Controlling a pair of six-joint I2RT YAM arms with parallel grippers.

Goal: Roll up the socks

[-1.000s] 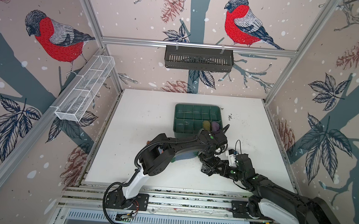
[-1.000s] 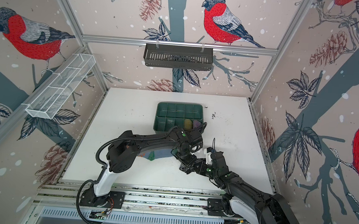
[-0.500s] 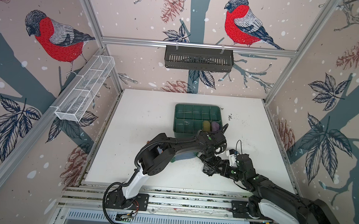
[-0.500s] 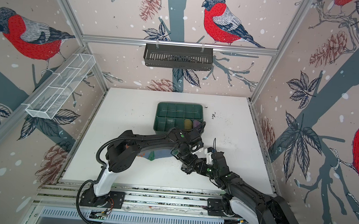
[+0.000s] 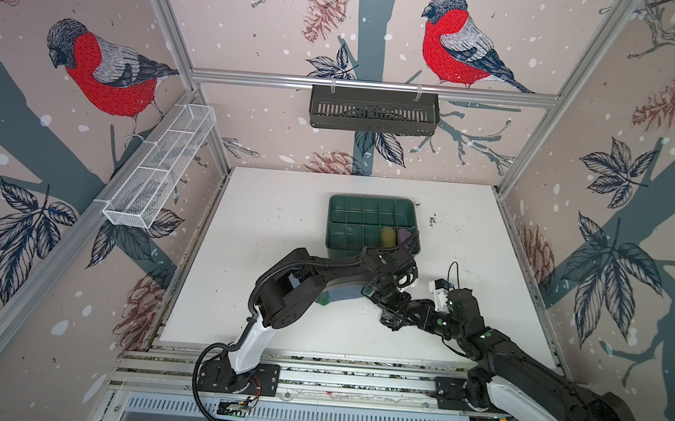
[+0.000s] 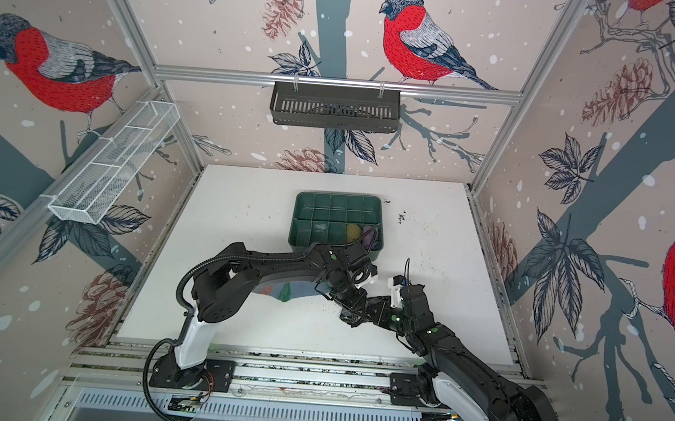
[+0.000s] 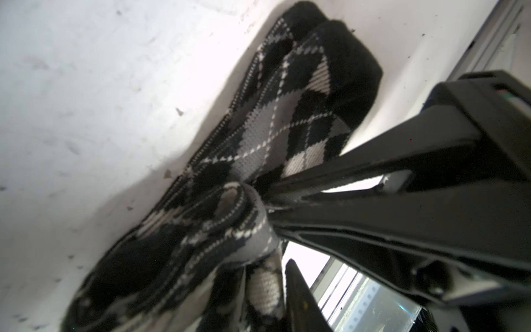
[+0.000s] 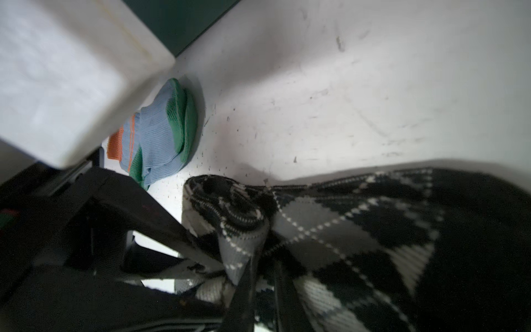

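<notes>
Two socks outstanding, neither rolled through. First, the argyle sock (image 7: 287, 129): on the white table (image 5: 273, 256) near the green tray (image 5: 329, 219), off its robot-side corner. One end wound into a small tight coil, the rest lying flat, so judged to be at an early turn of its roll. At that sock, the right gripper (image 8: 263, 270): jaws nearly together, opening at the fabric beside the coil. Also there, the left gripper (image 5: 378, 300): tips at the same coil, spread not readable, the coiled fabric between them. Second, the light blue sock (image 8: 163, 135): slack and unrolled, just off the tray's robot-side wall, apart from both grippers, partly under the left arm in both top views, its whole roll left to do. Tray contents: the olive-yellow rolled sock (image 5: 387, 236) and the purple rolled sock (image 5: 405, 238) in neighbouring cells of the robot-side row, purple in the end cell. Other cells showing nothing certain. Remaining containers: the black slotted basket (image 5: 373, 116) on the back wall well beyond the tray, and the white wire basket (image 5: 160, 171) on the side wall well apart from it. Nothing discernible inside either.
</notes>
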